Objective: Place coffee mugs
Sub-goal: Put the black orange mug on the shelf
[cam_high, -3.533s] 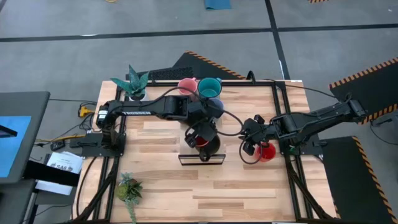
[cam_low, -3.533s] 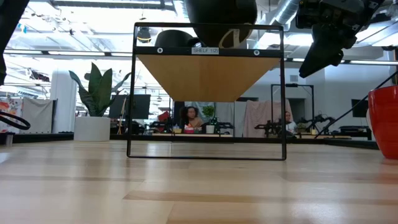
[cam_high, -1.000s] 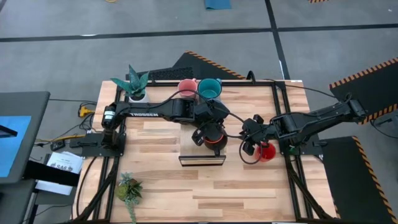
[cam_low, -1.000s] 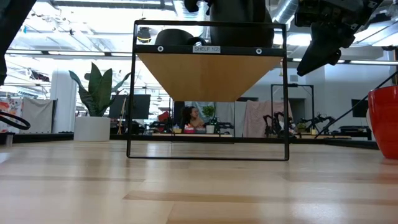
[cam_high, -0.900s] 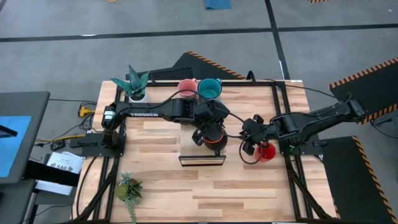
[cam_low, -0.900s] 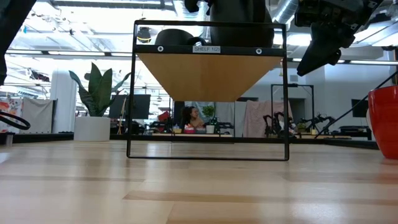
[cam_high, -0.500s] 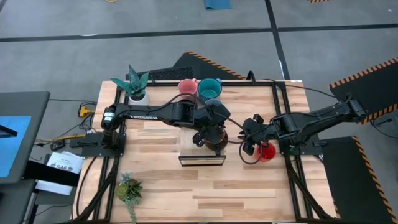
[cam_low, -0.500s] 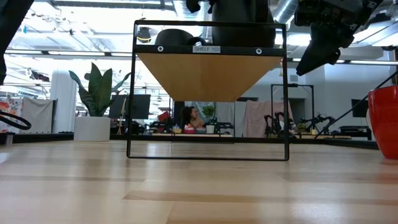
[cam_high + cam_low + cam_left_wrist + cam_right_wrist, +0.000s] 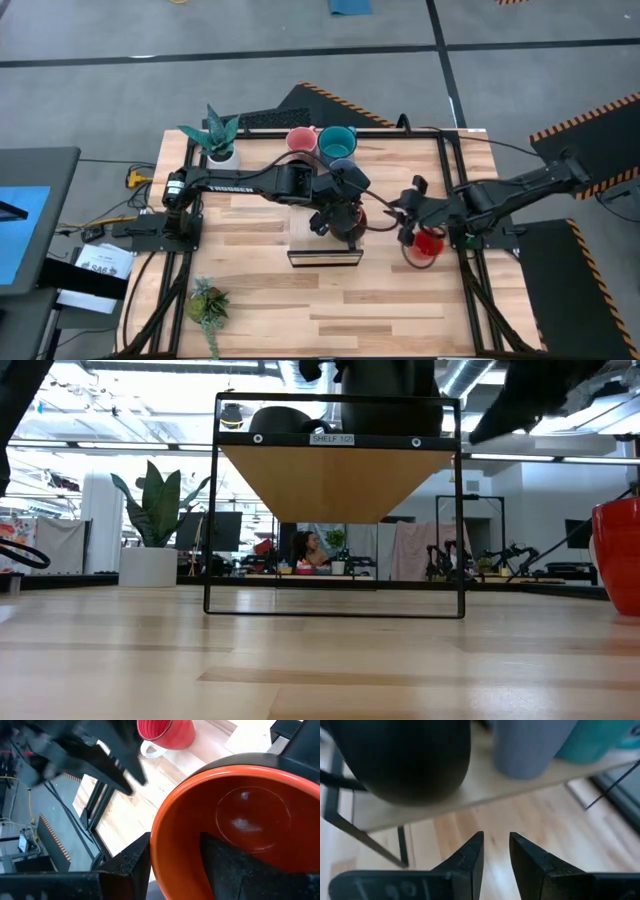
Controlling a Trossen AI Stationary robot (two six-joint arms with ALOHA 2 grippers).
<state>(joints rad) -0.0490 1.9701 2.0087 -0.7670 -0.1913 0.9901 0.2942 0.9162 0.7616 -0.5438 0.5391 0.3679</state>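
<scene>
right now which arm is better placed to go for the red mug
Right, probably. The right hand hangs empty next to the red mug, while the left hand is still open around the rim of the orange mug on the shelf.

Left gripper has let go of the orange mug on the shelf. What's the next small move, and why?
Probably draw the open fingers up off the rim. The left gripper is open around the orange mug's rim, one finger inside and one outside, above the shelf. The mug already stands on the board.

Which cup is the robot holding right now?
None; the orange mug has been let go on the shelf. The left gripper has one of its jaws inside the cup and one outside, open around its rim. The red mug, pink mug and teal mug are not held.
</scene>
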